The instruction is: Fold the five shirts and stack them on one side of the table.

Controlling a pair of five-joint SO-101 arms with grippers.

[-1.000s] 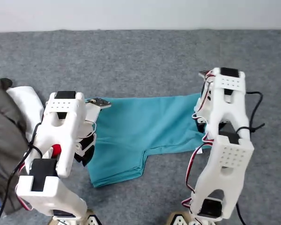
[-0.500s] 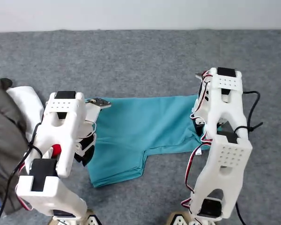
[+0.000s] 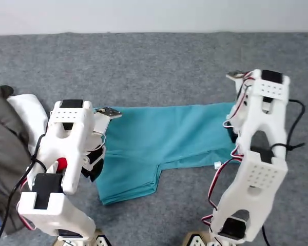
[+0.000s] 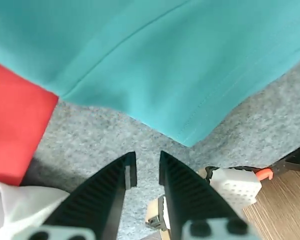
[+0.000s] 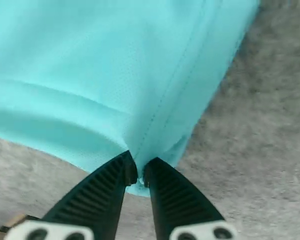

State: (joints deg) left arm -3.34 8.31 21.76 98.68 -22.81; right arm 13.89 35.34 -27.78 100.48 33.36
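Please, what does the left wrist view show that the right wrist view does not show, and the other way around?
Left wrist view's own: a red cloth, a white cloth, a strip of wooden surface, and the left gripper slightly open over bare grey mat. Right wrist view's own: the right gripper shut on the hem of the teal shirt. Shared: the teal shirt and the grey mat.

Teal shirt (image 3: 159, 141): flat mid-table (image 3: 159, 66), part-folded, L-shaped outline, doubled layers at near-left lobe.
White shirt (image 3: 28, 115): crumpled at left side.
Dark grey shirt (image 3: 2, 148): heaped beside white shirt.
Red shirt (image 4: 12, 125): just beside teal shirt's left hem.
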